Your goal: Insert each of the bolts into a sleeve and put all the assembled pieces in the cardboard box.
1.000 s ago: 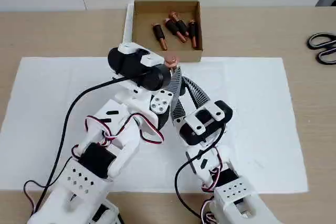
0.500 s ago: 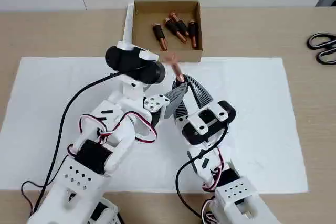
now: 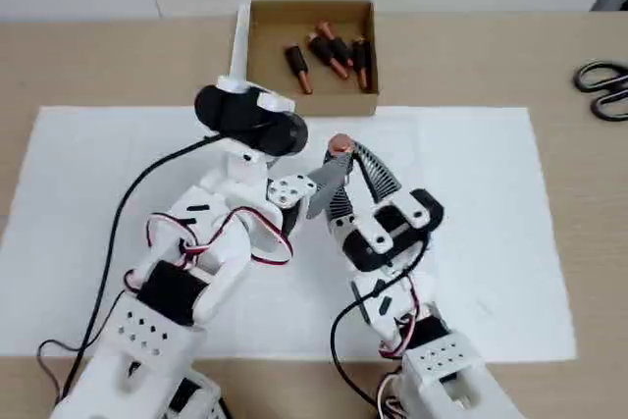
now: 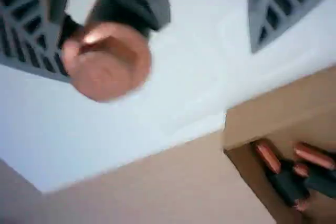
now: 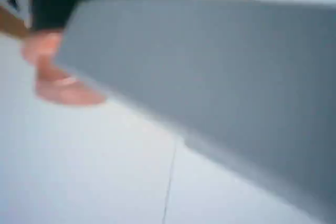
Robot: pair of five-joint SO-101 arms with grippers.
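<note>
Across the wooden bench [image 3: 98, 56] a white sheet [image 3: 491, 203] is spread. Beyond it the cardboard box [image 3: 324, 103] is set, with four assembled pieces [image 3: 329, 51] laid inside. A fifth piece [image 3: 340, 145] is held above the sheet near the box, seemingly clasped by the right gripper [image 3: 342, 155]. The left gripper [image 3: 327, 174] is kept with its fingers [image 4: 283, 9] spread apart. Only the boxing of this piece is judged left.

The left arm [image 3: 221, 213] and right arm [image 3: 437, 360] are built of white printed shells around black servo blocks. Red, white and black wire loops [image 3: 201, 252] are strung along both, and a thick black cable [image 3: 118, 233] is trailed at the left of the frame.
</note>
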